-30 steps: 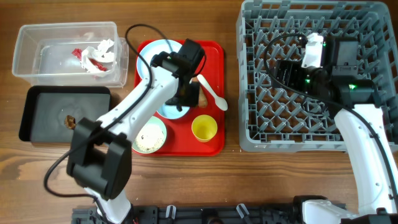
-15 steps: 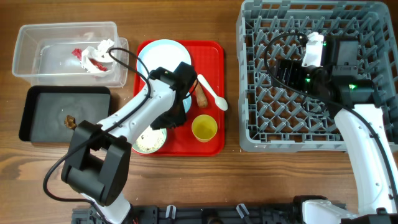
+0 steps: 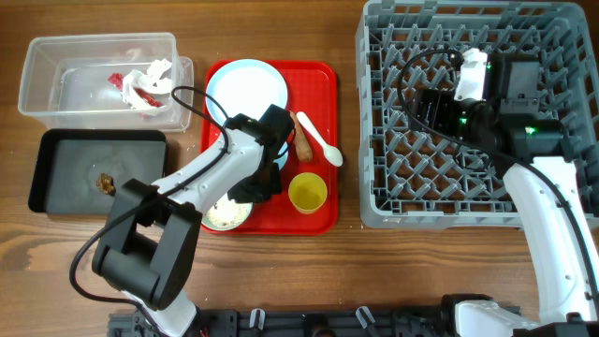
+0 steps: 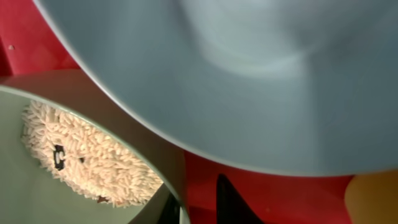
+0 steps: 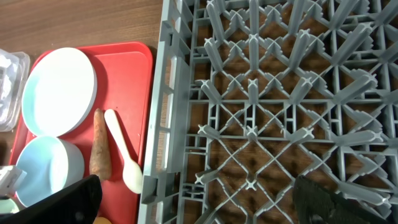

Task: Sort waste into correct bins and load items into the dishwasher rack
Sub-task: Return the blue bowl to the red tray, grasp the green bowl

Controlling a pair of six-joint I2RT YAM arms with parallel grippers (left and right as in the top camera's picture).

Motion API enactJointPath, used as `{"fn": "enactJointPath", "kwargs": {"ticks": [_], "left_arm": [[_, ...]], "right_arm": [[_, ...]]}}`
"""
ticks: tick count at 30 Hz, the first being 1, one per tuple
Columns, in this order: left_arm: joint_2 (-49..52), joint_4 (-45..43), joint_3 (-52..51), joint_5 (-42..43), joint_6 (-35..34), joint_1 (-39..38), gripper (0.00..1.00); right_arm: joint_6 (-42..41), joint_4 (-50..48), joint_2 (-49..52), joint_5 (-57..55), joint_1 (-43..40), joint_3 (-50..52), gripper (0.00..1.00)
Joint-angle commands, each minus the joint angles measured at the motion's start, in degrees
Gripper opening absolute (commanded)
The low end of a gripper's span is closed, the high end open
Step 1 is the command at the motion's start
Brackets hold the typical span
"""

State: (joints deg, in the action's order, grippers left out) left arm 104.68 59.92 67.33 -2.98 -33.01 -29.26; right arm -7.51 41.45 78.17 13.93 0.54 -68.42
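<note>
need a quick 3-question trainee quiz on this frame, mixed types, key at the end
1. True or false: the wrapper lies in the clear tub.
2. What holds the rice? A) yellow cup B) pale green bowl C) plate
3. Fill in: on the red tray, the carrot stick lies right beside the white ____.
Key: 1 true; 2 B; 3 spoon.

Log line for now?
left gripper at green bowl | right gripper open over rack | wrapper in clear tub | carrot on red tray
</note>
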Motion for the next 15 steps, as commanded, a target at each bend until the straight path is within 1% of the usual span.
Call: {"fn": "enactJointPath", "kwargs": {"ticks": [1,8,11,12,15], "left_arm": [[-0.7,-0.5,-0.4,0.5,0.9,0.3,0.05],[-0.7,1.4,-0.3,0.7,1.1,0.3,0.04],[-1.2,5.1,1.0,1.0,1.6,0.3,0.04],[-1.7,6.6,2.0,1.1,2.8,0.3,0.04],[-4.8,10.7,6.1,1.1,4.4,1.0,0.04]], "right_arm": [[-0.6,-0.2,0.3,0.3,-0.1,-1.2,1.00],[-0.7,-0.3,0.3,0.4,-0.1,-1.2,1.00],[-0.6,-0.3,0.3,0.3,-0.1,-1.2,1.00],[-0.6,-0.4,0.3,0.3,-0.1,-1.2,1.00],[-0.6,-0.7,0.3,0.3,-0.1,-1.2,1.00]]}}
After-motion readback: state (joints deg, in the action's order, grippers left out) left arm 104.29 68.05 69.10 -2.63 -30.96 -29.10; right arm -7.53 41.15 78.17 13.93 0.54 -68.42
